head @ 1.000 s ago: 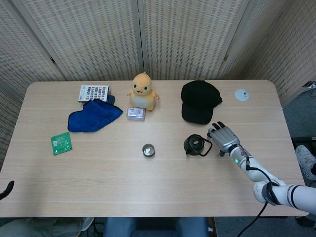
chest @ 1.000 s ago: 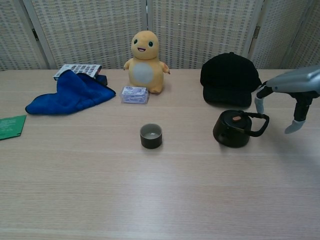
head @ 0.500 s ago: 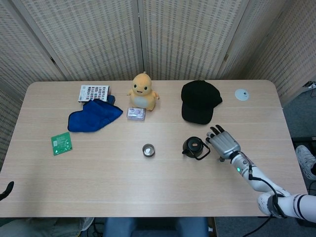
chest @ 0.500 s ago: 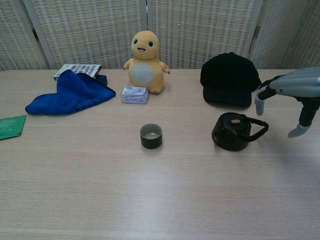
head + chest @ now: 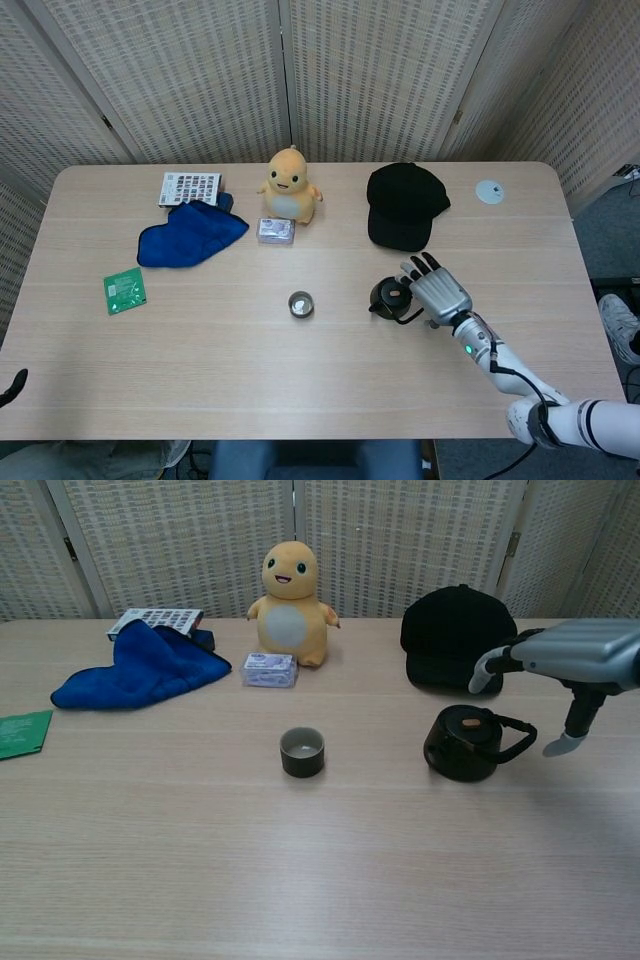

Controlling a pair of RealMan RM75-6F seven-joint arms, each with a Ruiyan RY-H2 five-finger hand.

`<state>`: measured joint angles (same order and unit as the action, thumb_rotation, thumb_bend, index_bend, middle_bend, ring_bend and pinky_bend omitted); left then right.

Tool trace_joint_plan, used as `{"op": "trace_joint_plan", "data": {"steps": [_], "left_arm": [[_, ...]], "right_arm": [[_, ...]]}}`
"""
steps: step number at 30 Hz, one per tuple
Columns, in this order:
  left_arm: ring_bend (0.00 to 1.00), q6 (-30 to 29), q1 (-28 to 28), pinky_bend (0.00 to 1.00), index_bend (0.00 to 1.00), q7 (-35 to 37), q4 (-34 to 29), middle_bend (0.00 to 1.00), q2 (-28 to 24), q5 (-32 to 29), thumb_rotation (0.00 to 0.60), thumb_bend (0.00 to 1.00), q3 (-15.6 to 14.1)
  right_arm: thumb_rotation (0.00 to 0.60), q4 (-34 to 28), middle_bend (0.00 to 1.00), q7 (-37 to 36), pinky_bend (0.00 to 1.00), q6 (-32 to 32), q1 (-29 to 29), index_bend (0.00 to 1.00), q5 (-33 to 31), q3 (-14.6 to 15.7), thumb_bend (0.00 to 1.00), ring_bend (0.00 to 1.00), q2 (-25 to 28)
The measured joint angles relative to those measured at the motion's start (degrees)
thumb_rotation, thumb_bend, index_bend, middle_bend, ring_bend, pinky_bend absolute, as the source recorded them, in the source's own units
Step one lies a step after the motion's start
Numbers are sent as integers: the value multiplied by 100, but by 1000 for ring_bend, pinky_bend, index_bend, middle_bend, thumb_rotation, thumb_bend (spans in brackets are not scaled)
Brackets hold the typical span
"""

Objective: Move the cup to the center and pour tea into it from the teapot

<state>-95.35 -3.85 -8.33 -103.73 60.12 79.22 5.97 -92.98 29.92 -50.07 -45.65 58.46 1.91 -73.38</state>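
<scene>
No readable text, printed card (image 5: 189, 188) behind the blue cloth (image 5: 190, 233) too small to read, small packet (image 5: 269, 668) label blurred

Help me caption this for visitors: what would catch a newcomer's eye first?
Probably the yellow plush toy at the table's back, and the silver right robot hand, fingers spread, hovering over the black teapot's handle. The small dark cup stands alone near the centre.

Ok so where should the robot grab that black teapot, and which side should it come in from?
Probably by the loop handle, coming from the teapot's right side. In the chest view the handle sticks out toward the right hand, which hovers open above it, its fingers spread. The rounded body would be harder to wrap securely.
</scene>
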Motion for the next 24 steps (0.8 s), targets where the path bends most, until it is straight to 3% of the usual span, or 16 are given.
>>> {"op": "trace_joint_plan", "data": {"steps": [24], "left_arm": [[375, 28, -42, 290, 74, 119, 121, 275, -38, -121, 600, 246, 26]], "right_arm": [[600, 848, 81, 560, 0, 109, -347, 188, -690, -436, 18, 0, -930]]}}
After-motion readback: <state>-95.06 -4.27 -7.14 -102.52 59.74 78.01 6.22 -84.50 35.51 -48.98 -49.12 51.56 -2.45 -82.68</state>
